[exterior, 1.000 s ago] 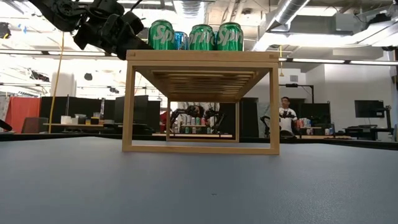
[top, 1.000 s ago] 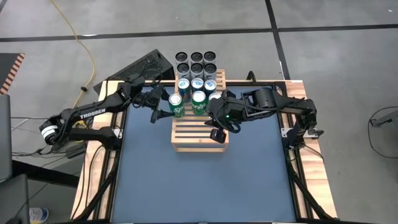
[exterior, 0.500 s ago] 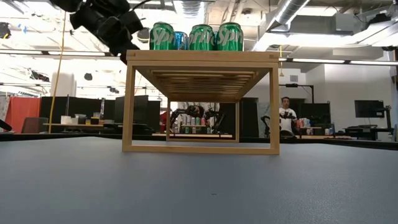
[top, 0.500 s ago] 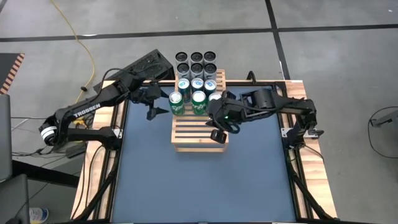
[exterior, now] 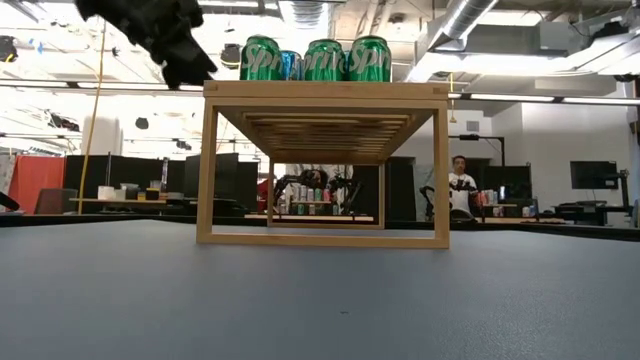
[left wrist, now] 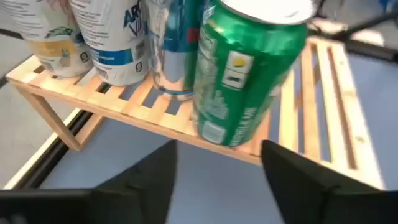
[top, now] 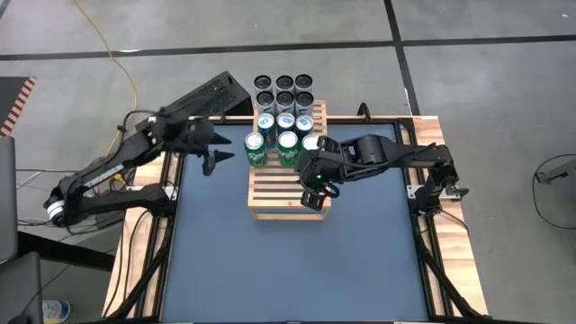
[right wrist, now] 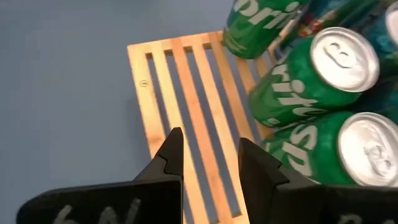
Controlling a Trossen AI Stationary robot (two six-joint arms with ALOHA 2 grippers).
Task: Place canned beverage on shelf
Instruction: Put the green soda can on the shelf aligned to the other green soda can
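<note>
Wooden slats form the shelf (top: 288, 175), which is set at the far middle of the blue worktop (top: 288, 261), and its far half is packed with upright cans while the near half is left bare, apparently so that further cans can be added row by row. Green cans are stood in the nearest row: the left green can (top: 256, 149), a middle green can (top: 288, 147) set apart from it, and a third can (top: 311, 144) at the right, largely hidden beneath the right arm. Blue-and-white cans (top: 285, 122) are lined up behind them. At the shelf's far end, a group of dark-topped cans (top: 284, 90) is kept on the slats, seemingly as stock. The left pincer (top: 212, 157) is held empty just left of the shelf, fingers apart, clear of the left green can. The right pincer (top: 314, 194) is poised over the shelf's bare near-right slats, fingers apart, nothing gripped.
</note>
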